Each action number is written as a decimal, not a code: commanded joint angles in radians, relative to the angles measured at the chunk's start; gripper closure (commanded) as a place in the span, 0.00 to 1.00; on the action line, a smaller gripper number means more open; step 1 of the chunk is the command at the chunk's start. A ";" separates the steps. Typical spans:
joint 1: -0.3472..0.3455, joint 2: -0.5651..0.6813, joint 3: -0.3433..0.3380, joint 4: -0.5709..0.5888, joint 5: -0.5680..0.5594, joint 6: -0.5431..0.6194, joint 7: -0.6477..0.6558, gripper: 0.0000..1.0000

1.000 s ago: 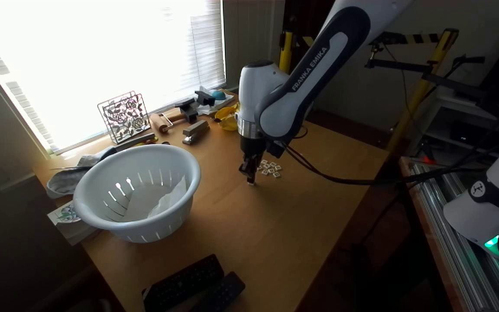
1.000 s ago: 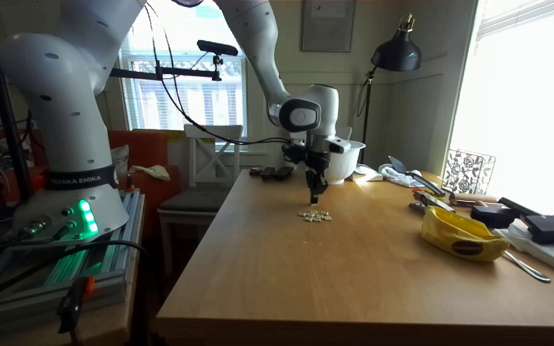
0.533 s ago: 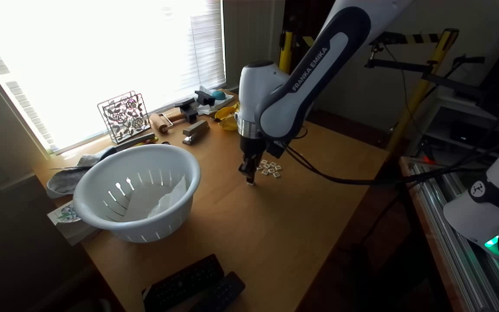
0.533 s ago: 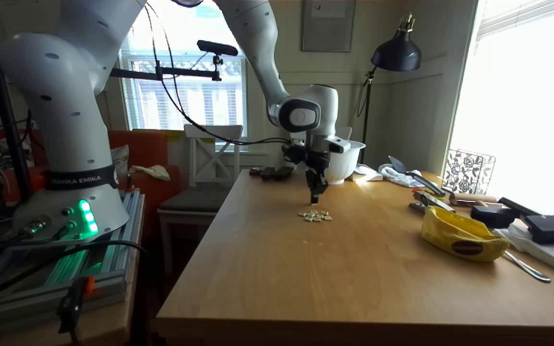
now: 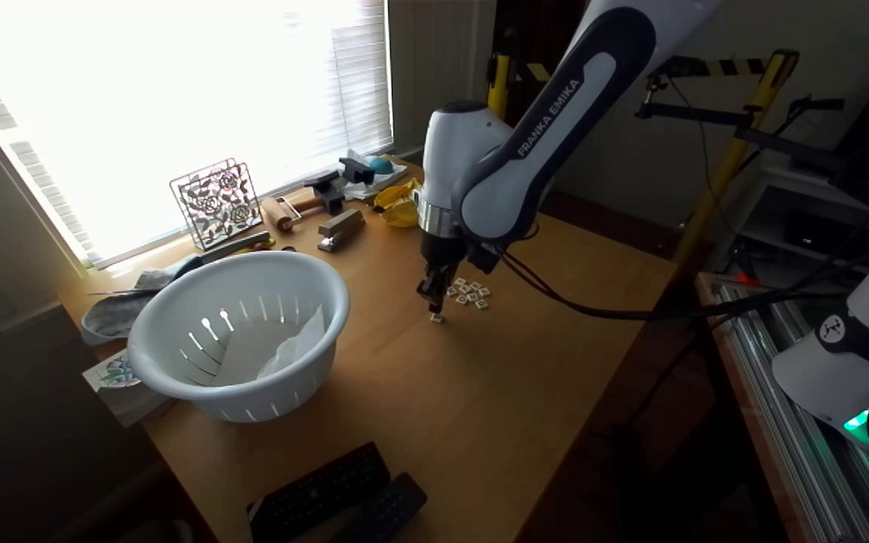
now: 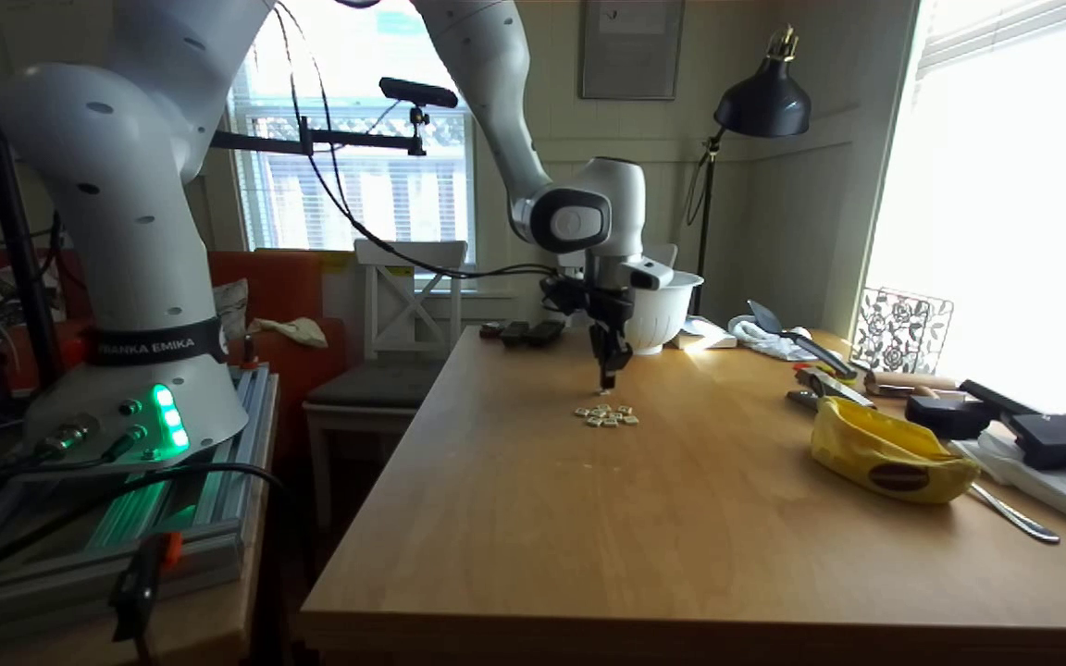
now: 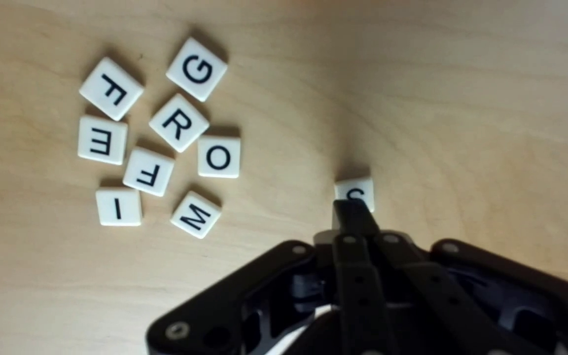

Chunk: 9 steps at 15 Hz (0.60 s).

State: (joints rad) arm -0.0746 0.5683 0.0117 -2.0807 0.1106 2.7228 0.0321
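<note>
My gripper (image 7: 355, 209) is shut, its fingertips together with nothing visible between them. It points down just above a white letter tile marked S (image 7: 354, 189), and the fingertip hides the tile's lower part in the wrist view. In an exterior view the fingertips (image 5: 435, 307) are slightly above this tile (image 5: 437, 319). They also show low over the table in an exterior view (image 6: 607, 382). Several other letter tiles lie loosely together to the left in the wrist view, among them G (image 7: 196, 69), R (image 7: 179, 123), O (image 7: 219, 156) and M (image 7: 196, 215). All lie flat.
A white colander (image 5: 306, 388) with paper inside stands on the wooden table (image 5: 510, 385). Dark remote controls (image 5: 321, 490) lie near it. A stapler (image 5: 342, 228), a rose-patterned metal holder (image 5: 216, 202) and a yellow banana-shaped pouch (image 6: 885, 458) are along the window side.
The S tile slid very slightly with the fingertip between the earlier frames. Since then my gripper has risen a little off the tile, which stays on the table. The other tiles have not moved.
</note>
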 commanded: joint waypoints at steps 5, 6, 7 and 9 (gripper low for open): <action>0.031 -0.087 -0.075 -0.113 -0.066 0.040 0.011 1.00; 0.037 -0.092 -0.091 -0.120 -0.083 0.047 0.015 1.00; 0.041 -0.095 -0.104 -0.126 -0.099 0.047 0.016 1.00; 0.046 -0.095 -0.122 -0.135 -0.123 0.046 0.016 1.00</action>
State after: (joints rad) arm -0.0499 0.5029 -0.0783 -2.1710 0.0348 2.7531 0.0318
